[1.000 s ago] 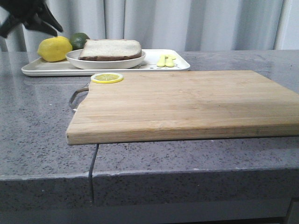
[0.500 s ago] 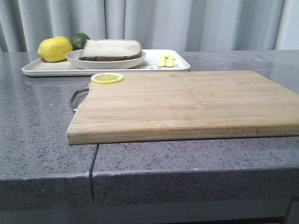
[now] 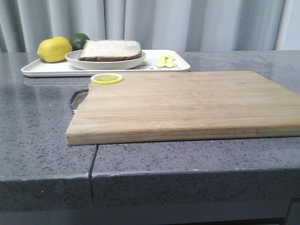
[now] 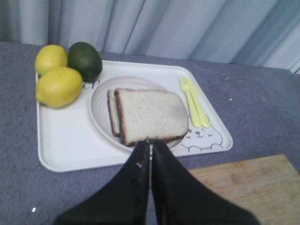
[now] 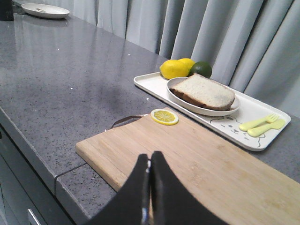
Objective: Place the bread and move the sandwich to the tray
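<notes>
While the sandwich [image 4: 147, 115] sits dished on the tray [image 4: 65, 140], left fingers [image 4: 140, 161] hover near.

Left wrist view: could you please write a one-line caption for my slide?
Closed left gripper above round white dish with bread-topped sandwich on white rectangular tray.

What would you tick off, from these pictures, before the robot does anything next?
1. White round dish with the brown-crusted bread slices sits on the white rectangular tray: ok.
2. Top slice lies flat: ok.
3. Fried egg inside: cannot tell.
4. Left fingers shut, holding nothing: ok.
5. Right fingers shut above the wooden cutting board: ok.
6. Yellow lemon slice lies on the board's corner, apart from the tray: ok.
</notes>
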Motion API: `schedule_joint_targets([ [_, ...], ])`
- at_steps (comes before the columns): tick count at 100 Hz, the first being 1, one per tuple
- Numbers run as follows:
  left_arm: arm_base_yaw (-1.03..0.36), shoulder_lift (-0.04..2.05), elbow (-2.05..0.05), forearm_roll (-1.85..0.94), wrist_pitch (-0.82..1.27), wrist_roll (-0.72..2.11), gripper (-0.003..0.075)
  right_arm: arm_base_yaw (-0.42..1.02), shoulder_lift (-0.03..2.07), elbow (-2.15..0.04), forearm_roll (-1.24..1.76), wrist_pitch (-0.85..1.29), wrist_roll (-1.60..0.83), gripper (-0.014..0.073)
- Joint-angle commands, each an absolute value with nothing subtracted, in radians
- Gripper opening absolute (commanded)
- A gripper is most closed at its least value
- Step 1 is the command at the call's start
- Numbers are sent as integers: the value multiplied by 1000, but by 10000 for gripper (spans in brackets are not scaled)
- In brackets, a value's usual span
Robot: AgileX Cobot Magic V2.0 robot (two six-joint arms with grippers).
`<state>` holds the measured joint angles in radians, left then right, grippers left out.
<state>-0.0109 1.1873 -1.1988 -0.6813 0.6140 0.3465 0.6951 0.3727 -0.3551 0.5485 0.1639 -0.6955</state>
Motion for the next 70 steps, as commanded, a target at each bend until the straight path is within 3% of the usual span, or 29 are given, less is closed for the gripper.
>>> schedule_joint_targets([
  [1,-18,1073,-1085,-714,506,358,-20,688,363,-359,563,91,-701,-68],
  [36,-18,710,-617,-714,395,358,-20,688,322,-309,559,84,-701,-68],
  [70,-18,395,-383,-716,420,358,-20,688,322,-304,560,108,-701,-69],
])
